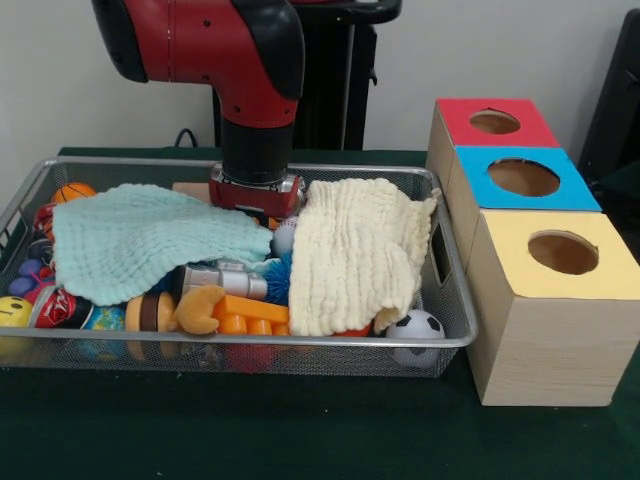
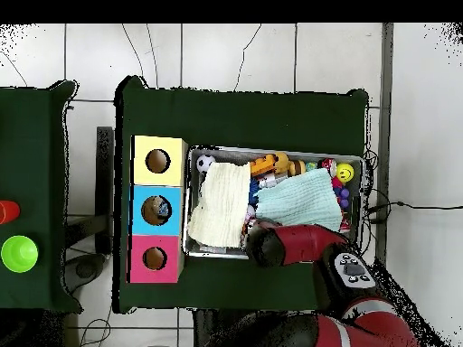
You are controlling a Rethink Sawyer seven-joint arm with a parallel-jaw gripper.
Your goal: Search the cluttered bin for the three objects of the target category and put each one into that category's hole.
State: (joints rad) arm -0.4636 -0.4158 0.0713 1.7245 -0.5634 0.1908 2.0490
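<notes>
A wire mesh bin (image 1: 250,342) (image 2: 271,152) holds a jumble of toys under two cloths. A mint cloth (image 1: 150,240) (image 2: 301,202) covers its left part and a cream cloth (image 1: 355,255) (image 2: 220,206) its right part. My gripper (image 1: 256,205) (image 2: 258,244) reaches down into the back middle of the bin, between the cloths; its tips are hidden. Showing around the cloths are a soccer ball (image 1: 415,328) (image 2: 206,164), a small basketball (image 1: 73,192), a yellow smiley ball (image 1: 14,311) (image 2: 344,172), orange blocks (image 1: 250,315), a silver cylinder (image 1: 225,280) and a white ball (image 1: 284,238).
Three wooden boxes with round holes stand beside the bin: red top (image 1: 495,122) (image 2: 155,258), blue top (image 1: 524,178) (image 2: 156,210), yellow top (image 1: 563,252) (image 2: 158,161). A second green table in the overhead view carries a green disc (image 2: 19,254) and a red object (image 2: 6,211).
</notes>
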